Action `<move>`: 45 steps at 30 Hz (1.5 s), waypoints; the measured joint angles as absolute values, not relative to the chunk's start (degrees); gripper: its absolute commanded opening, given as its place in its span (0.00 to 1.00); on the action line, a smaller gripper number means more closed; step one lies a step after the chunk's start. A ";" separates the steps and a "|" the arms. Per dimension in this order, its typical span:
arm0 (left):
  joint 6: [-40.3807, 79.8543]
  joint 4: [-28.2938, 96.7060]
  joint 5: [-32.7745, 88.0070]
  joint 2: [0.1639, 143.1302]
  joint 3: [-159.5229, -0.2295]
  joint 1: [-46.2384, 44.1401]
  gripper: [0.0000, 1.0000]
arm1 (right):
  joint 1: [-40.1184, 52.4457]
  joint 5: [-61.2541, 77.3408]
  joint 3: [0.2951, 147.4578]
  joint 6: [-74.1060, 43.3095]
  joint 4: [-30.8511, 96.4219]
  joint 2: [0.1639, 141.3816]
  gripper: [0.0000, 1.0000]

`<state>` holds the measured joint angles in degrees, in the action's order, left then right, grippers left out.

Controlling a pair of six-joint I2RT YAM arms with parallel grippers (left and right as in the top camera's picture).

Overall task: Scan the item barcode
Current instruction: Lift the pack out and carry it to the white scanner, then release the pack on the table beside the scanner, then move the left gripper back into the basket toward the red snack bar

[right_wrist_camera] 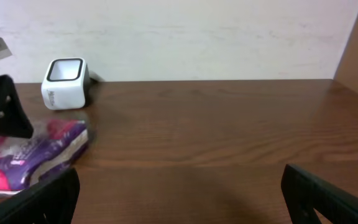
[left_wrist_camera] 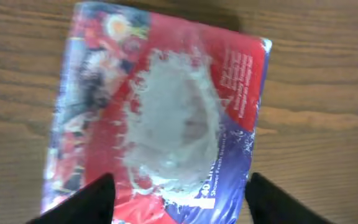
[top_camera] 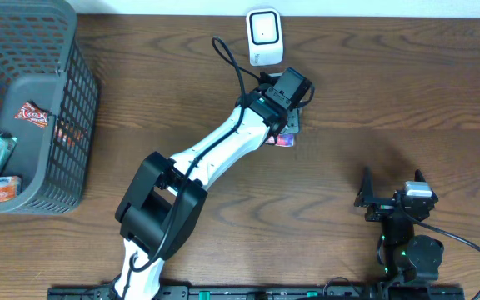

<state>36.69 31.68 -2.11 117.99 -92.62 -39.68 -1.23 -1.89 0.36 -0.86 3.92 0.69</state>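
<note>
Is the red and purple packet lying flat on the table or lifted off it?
Lying flat: the packet rests on the table, and the left gripper stands open above it.

Overhead: the table [top_camera: 373, 92] is viewed straight down. Left wrist: pointed down, held very near the packet [left_wrist_camera: 166, 118]; focus seems soft. Right wrist: set low, faced level across the table toward the wall [right_wrist_camera: 197, 37]. Scanner [right_wrist_camera: 65, 83] and packet are shared with overhead.

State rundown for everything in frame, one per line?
packet: flat on the table, under the left gripper.
left gripper: open, straddling the packet.
right gripper: open, empty.
scanner: standing on table, apart from packet.
basket: upright, holding several snack packs.
</note>
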 measured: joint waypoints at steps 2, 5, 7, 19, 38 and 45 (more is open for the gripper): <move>36.23 31.73 -2.11 116.60 -92.62 -39.44 0.71 | -1.23 -1.89 0.36 -0.86 3.90 0.69 0.99; 34.61 31.81 -2.07 111.66 -92.62 -38.70 0.72 | -1.23 -1.89 0.36 -0.86 3.92 0.69 0.99; 32.77 31.81 -2.15 106.32 -92.64 -37.76 0.77 | -1.23 -1.89 0.36 -0.86 3.92 0.69 0.99; 20.80 47.31 -9.17 83.33 -95.07 -25.32 0.84 | -1.23 -1.89 0.36 -0.86 3.92 0.69 0.99; 19.20 46.81 -19.64 78.76 -95.07 -5.63 0.86 | -1.23 -1.89 0.36 -0.86 3.90 0.69 0.99; 18.76 45.17 -19.92 76.82 -95.07 1.98 0.86 | -1.23 -1.89 0.36 -0.86 3.90 0.69 0.99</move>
